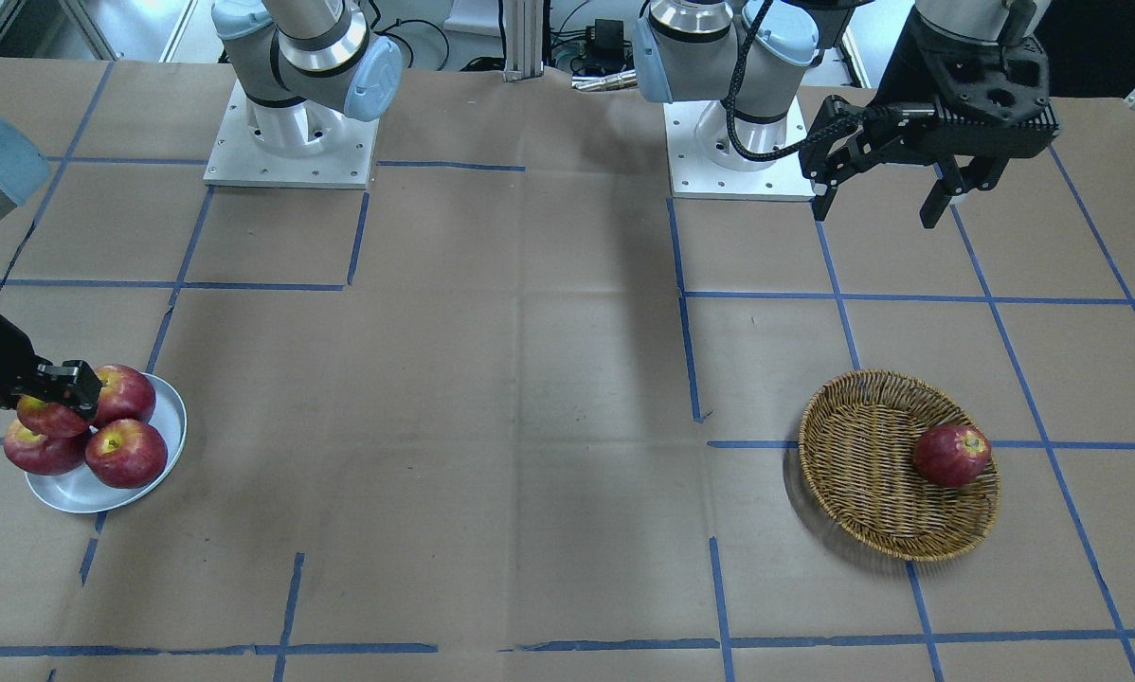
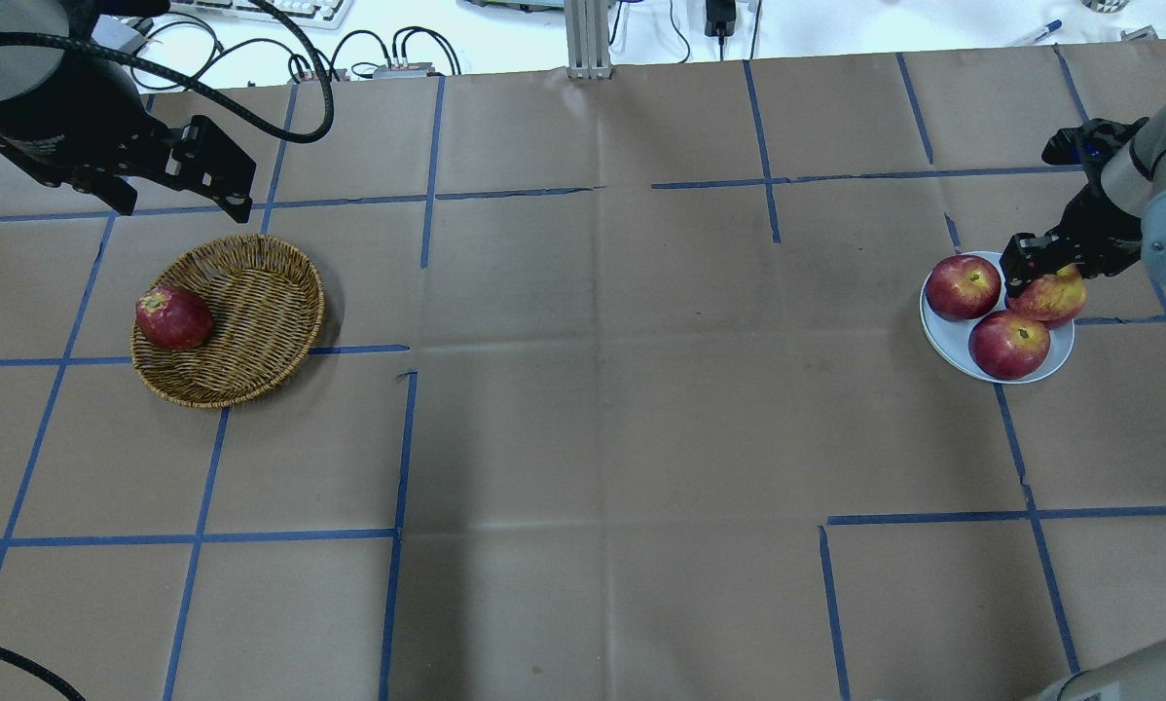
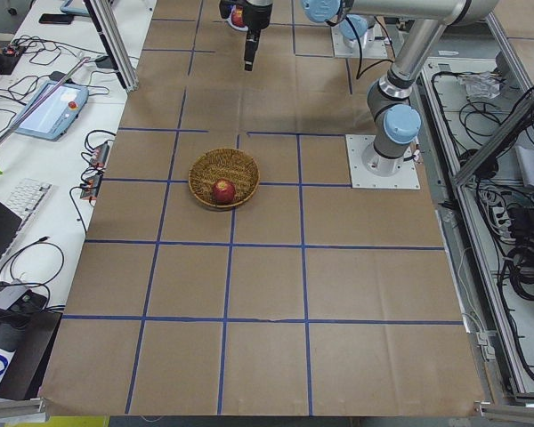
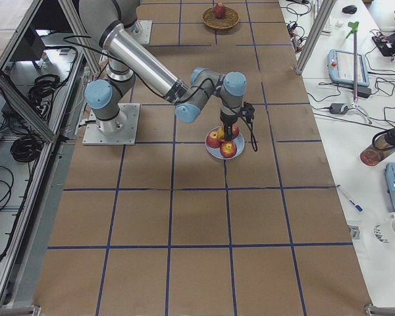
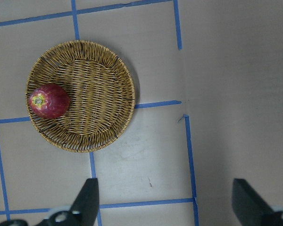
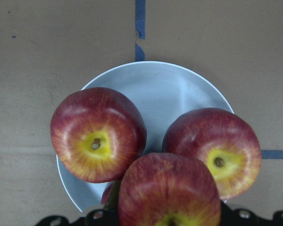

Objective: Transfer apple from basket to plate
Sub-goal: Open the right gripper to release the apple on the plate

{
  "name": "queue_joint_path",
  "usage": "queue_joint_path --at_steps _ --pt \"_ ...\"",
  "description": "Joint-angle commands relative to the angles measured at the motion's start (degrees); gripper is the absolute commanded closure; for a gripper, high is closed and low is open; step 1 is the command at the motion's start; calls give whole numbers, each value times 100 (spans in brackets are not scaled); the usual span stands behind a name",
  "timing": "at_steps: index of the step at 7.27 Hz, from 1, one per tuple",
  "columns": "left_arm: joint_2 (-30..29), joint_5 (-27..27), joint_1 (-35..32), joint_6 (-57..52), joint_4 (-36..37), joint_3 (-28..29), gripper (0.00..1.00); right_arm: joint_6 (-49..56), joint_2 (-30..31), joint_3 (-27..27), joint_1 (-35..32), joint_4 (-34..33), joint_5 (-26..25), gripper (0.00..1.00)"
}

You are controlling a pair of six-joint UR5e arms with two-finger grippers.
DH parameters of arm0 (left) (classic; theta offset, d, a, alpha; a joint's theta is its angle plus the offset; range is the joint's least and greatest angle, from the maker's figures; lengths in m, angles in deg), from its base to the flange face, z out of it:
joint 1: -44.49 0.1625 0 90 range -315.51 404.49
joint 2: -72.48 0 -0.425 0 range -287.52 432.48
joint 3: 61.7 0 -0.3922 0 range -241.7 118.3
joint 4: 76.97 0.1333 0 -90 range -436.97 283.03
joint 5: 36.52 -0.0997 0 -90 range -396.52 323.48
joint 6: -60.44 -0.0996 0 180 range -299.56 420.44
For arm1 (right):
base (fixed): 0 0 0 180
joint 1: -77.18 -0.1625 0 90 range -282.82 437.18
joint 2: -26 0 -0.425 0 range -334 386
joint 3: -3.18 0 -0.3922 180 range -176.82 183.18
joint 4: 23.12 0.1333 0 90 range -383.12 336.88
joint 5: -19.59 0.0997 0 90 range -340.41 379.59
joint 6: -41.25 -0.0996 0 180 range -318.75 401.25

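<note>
My right gripper [image 2: 1048, 280] is shut on the apple [image 2: 1055, 297], lighter red with yellowish streaks, and holds it at the plate's [image 2: 943, 336] back edge, over the other fruit. The apple fills the bottom of the right wrist view [image 6: 169, 193], and it also shows in the front view [image 1: 45, 417] under the right gripper [image 1: 53, 400]. The wicker basket [image 2: 252, 292] stands far to the left with one darker red apple [image 2: 172, 317] in it. My left gripper [image 2: 182, 200] is open and empty, high above the basket's back side, fingers wide apart in its wrist view [image 5: 164, 184].
Two red apples [image 6: 98, 134] [image 6: 216, 150] lie on the plate, and the front view shows a third [image 1: 39, 455] below the held one. Blue tape lines cross the brown paper table. The arm bases [image 1: 291, 142] [image 1: 738, 142] stand at the robot's side.
</note>
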Motion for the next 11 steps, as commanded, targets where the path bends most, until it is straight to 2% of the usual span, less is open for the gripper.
queue_joint_path --at_steps 1,3,4,5,8,9,11 --pt "0 0 0 0 0 0 1 -6 13 -4 -33 -62 54 47" --pt "0 0 0 0 0 0 1 2 14 -4 -51 -62 185 47" --pt "0 0 0 9 0 0 1 20 -12 -4 -42 -45 195 34" --pt "0 0 0 0 0 0 1 220 -30 13 -42 -19 186 1" --pt "0 0 0 0 0 0 1 152 249 84 -51 60 186 0" --pt "0 0 0 0 0 0 1 108 643 118 -173 461 186 0" --pt "0 0 0 0 0 9 1 -451 1076 678 -637 1671 125 0"
